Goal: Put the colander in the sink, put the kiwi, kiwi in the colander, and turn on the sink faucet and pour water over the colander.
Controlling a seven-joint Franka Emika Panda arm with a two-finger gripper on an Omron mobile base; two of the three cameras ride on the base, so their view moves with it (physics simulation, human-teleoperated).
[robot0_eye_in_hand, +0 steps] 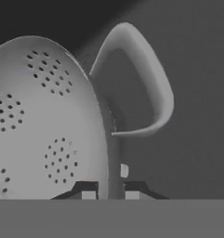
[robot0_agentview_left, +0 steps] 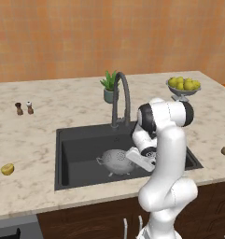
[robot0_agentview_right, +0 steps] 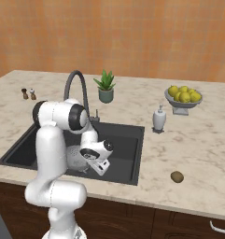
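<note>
A: The end effector (robot0_eye_in_hand: 107, 193) is clamped on the rim of the colander (robot0_eye_in_hand: 43, 121), one dark fingertip on each side of the wall, next to a loop handle.

B: And the arm's pose?

A: It folds forward from the base and bends down at the wrist into the sink (robot0_agentview_left: 81, 144). The colander stands on the basin floor below the faucet (robot0_agentview_left: 121, 95).

B: Any writing in view?

A: No readable label anywhere.

B: The fruit?

A: The golden kiwi (robot0_agentview_left: 7, 169) lies on the counter (robot0_agentview_left: 48, 116) left of the sink, near the front edge; the brown kiwi (robot0_agentview_right: 177, 176) sits to the right, also near the front edge. Bare counter surrounds both. A plant (robot0_agentview_right: 105, 86) and soap dispenser (robot0_agentview_right: 159, 118) stand behind the sink, a lemon bowl (robot0_agentview_right: 182, 98) farther right.
</note>
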